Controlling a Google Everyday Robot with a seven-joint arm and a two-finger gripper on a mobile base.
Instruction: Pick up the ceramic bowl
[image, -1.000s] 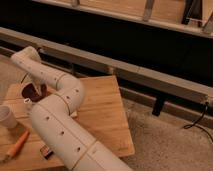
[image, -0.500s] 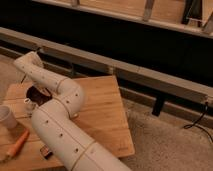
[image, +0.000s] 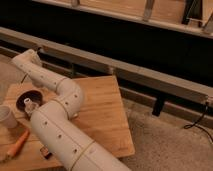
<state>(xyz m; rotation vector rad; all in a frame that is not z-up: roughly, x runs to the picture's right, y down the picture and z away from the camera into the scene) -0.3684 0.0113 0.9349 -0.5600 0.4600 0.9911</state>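
Note:
The ceramic bowl is a small, dark maroon, shallow dish near the left edge of the wooden table. My white perforated arm rises from the bottom, bends at an elbow over the table and reaches back left. A small pale object stands right at the bowl's near rim. My gripper is hidden behind the arm. I cannot tell whether it touches the bowl.
A whitish cup stands just left and in front of the bowl. An orange tool-like object lies near the table's front-left. A small dark item sits by the arm. A long grey rail runs behind the table.
The arm's far segment is in about the same place. More of the bowl shows now, with a small pale object at its rim.

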